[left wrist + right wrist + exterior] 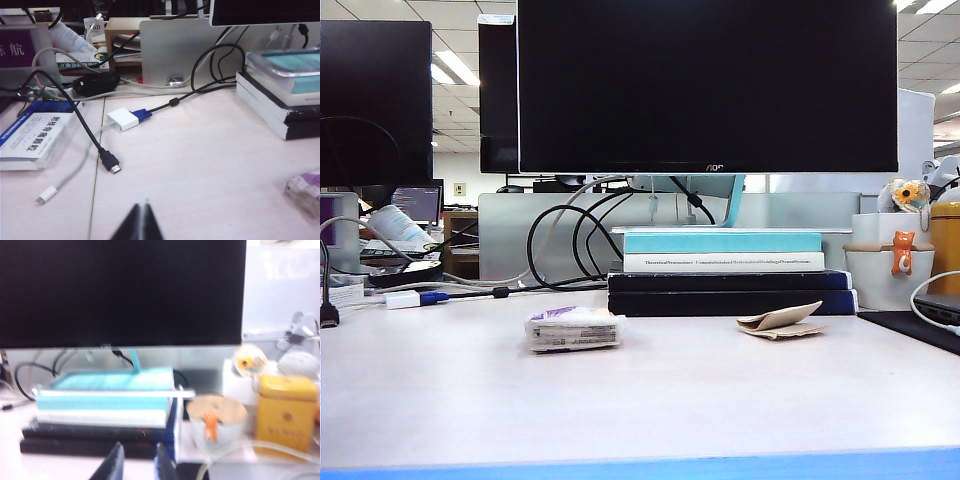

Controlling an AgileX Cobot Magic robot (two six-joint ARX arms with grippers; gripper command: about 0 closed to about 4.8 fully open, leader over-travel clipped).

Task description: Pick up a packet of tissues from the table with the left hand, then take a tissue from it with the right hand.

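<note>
The packet of tissues (pixel 573 328) lies on the table (pixel 640 410) left of centre, whitish with a purple patch on top. A folded beige tissue (pixel 782 321) lies on the table to its right, in front of the stacked books. Neither arm shows in the exterior view. In the left wrist view my left gripper (pixel 141 206) hangs above bare table, its dark tips shut together with nothing between them, and the packet (pixel 305 187) sits apart at the frame's edge. My right gripper (pixel 140 446) is open by a small gap and empty, pointing at the books.
Stacked books (pixel 725 272) stand behind the tissue under a large monitor (pixel 705 85). Cables and a white adapter (pixel 123 119) lie at the back left, beside a blue-and-white book (pixel 35 140). At the right are a white cup (pixel 888 270) and a yellow tin (pixel 286 412).
</note>
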